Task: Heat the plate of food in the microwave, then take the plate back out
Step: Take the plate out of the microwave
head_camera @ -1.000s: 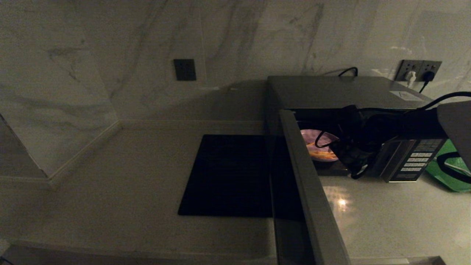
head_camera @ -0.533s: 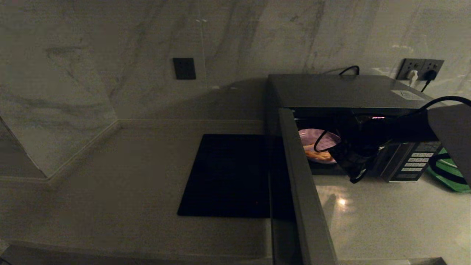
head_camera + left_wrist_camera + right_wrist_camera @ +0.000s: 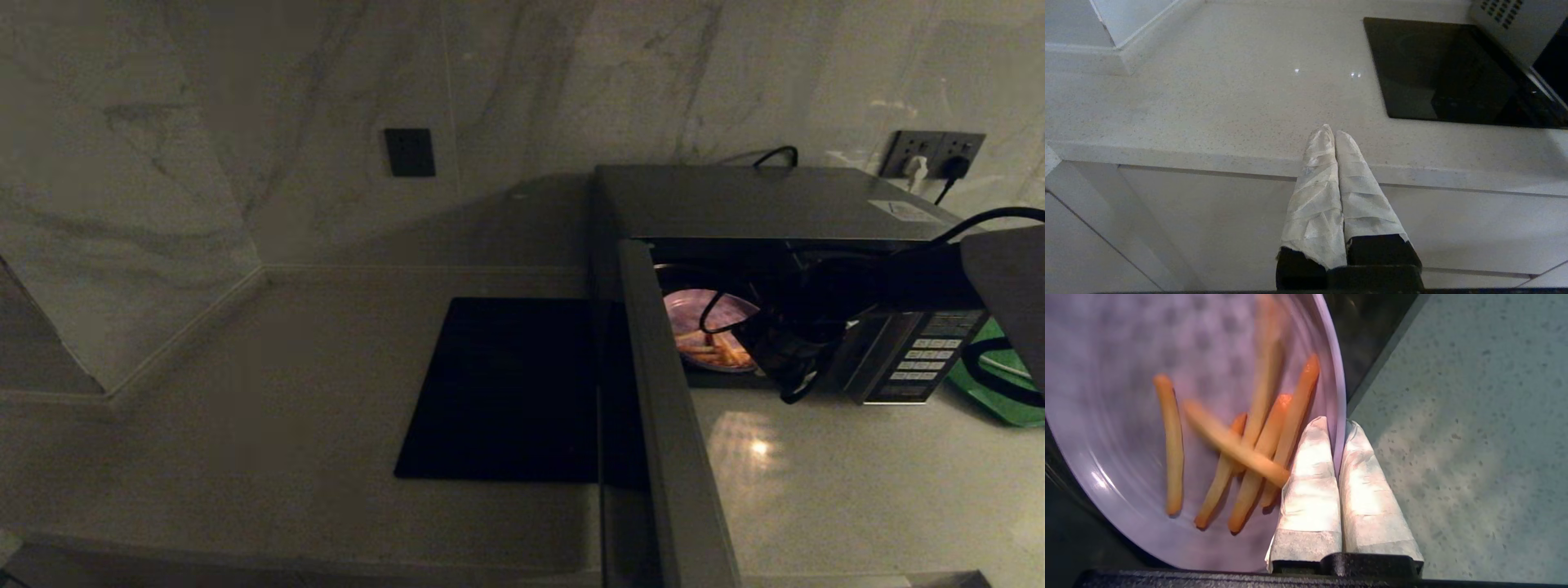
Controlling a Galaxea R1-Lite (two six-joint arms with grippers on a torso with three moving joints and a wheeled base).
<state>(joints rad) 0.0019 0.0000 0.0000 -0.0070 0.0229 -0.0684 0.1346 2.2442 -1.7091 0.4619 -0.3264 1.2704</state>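
Note:
The microwave [image 3: 759, 204] stands at the right of the counter with its door [image 3: 661, 392] swung wide open toward me. Inside lies the plate of food [image 3: 706, 327], a pale-lavender plate [image 3: 1126, 375] with several orange fries [image 3: 1261, 433]. My right gripper [image 3: 755, 343] reaches into the cavity's mouth and is shut on the plate's near rim; in the right wrist view the gripper [image 3: 1337, 424] has one taped finger inside the rim and one outside it. My left gripper [image 3: 1334, 131] hangs shut and empty over the counter's front edge, out of the head view.
A flat black square glass cooktop [image 3: 506, 392] lies left of the microwave door. A green tray [image 3: 1000, 376] sits right of the button panel [image 3: 918, 363]. Wall sockets [image 3: 931, 155] with plugged cables are behind. Bare speckled counter [image 3: 857, 482] lies in front of the microwave.
My right gripper has gone from wide open to shut on the plate's rim. The plate has shifted slightly inside the cavity. The left arm has not moved.

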